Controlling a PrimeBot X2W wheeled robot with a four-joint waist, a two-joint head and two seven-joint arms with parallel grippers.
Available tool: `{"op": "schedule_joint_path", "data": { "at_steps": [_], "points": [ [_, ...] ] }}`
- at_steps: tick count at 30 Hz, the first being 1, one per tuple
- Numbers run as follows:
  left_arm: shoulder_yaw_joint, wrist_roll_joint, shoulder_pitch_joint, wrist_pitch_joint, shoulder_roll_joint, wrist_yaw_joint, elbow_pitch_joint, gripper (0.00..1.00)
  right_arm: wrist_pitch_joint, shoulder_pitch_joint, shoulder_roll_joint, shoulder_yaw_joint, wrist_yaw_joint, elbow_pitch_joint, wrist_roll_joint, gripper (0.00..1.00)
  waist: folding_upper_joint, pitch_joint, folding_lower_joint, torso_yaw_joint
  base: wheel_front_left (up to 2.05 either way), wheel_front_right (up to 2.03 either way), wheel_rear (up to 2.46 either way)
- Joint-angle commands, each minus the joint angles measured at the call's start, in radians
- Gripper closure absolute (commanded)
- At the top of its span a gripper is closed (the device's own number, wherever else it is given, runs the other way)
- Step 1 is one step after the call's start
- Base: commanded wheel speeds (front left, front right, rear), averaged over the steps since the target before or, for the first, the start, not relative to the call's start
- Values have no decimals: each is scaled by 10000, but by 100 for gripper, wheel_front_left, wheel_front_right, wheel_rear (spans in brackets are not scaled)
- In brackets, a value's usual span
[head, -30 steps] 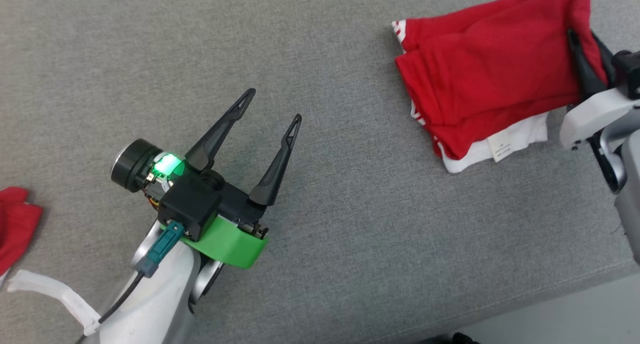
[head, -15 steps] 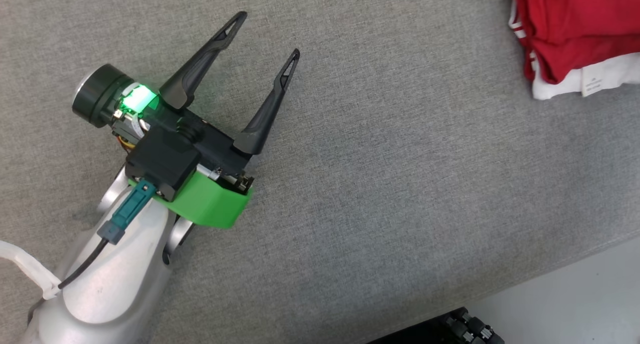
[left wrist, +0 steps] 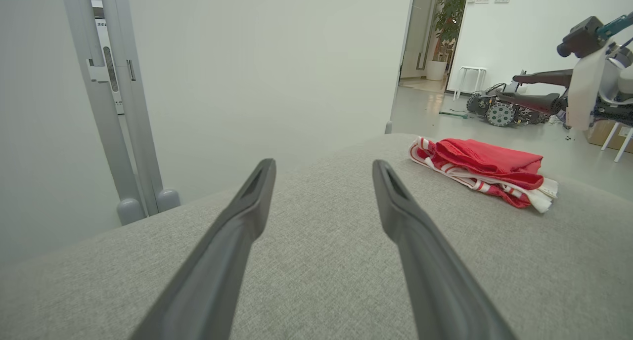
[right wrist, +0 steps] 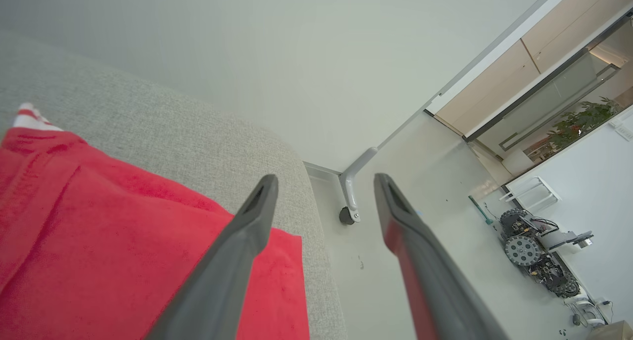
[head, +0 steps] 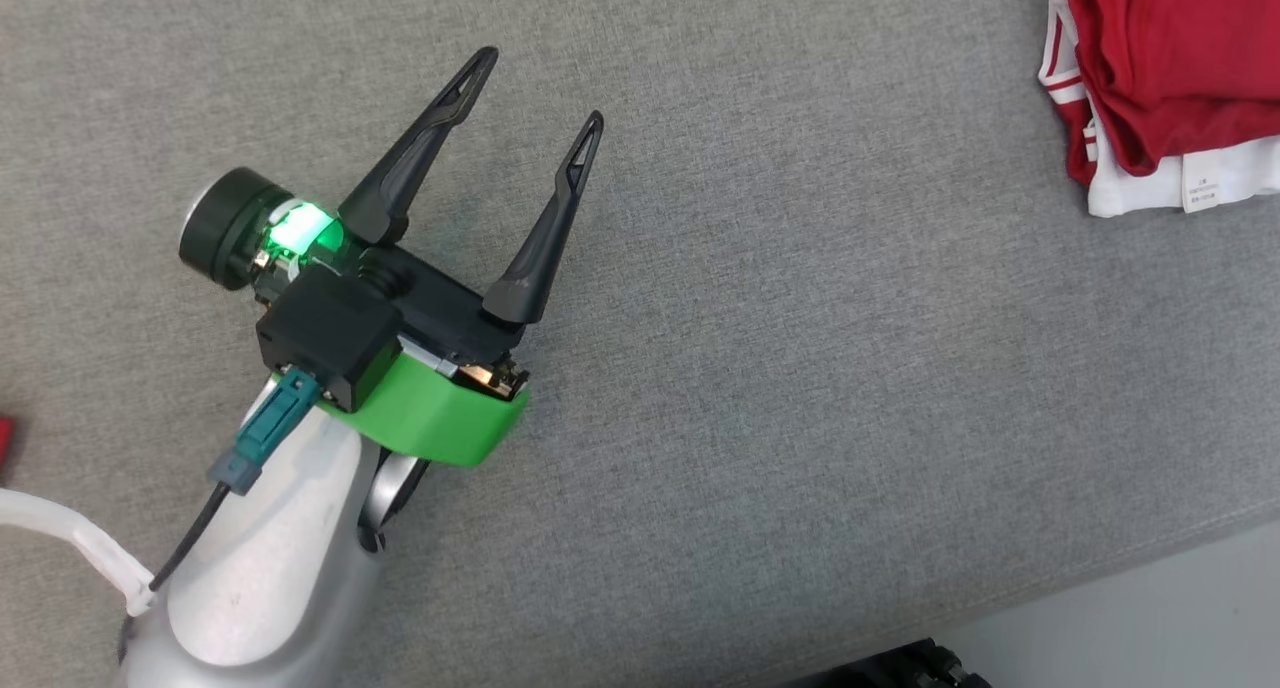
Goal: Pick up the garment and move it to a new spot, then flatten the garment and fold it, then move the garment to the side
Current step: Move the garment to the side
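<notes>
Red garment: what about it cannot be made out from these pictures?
- Head view: garment cut off by the top and right edges.
- Head view: print on its white label too small to read.
- Right wrist view: garment cut off by the left and bottom edges, partly behind a finger.

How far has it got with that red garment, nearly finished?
Looks nearly done. The red garment lies folded at one side of the grey cushion. In hand: nothing; both arms' jaws stand open and empty, the right above the garment. Left: perhaps only drawing back.
</notes>
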Motion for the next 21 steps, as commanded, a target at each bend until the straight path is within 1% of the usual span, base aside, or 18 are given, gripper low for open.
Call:
{"op": "schedule_joint_path", "data": {
  "at_steps": [1,6,9,12,15,17,21],
  "points": [
    [128,-158,305,4,-127,1,125,0,-29,152,174,-79,-14,-337,64,0,0,-776,-1,397,0,0,0],
    [537,-269,930,4,-537,1,255,0,-29,730,716,-9,-14,-1412,312,0,0,-1778,-1,832,0,0,0],
    [933,-248,1435,4,-840,1,380,0,-29,1128,1484,-377,-12,-2107,966,0,0,-2320,-1,1176,0,0,0],
    [1205,-76,1893,3,-1111,2,603,0,-27,1833,2221,-305,-12,-2801,1329,0,0,-2796,-1,1497,0,0,0],
    [1703,-89,2382,3,-1435,2,715,0,-29,2679,2822,75,-12,-3401,1302,0,0,-3208,-1,1831,0,0,0],
    [1971,-92,2654,3,-1573,2,748,0,-29,3222,3246,367,-12,-3681,1479,0,0,-3435,-1,2033,0,0,0],
    [2472,-137,3211,4,-1751,2,808,0,-29,4169,3829,854,-12,-4237,1730,0,0,-3868,-1,2307,0,0,0]
  ]
}}
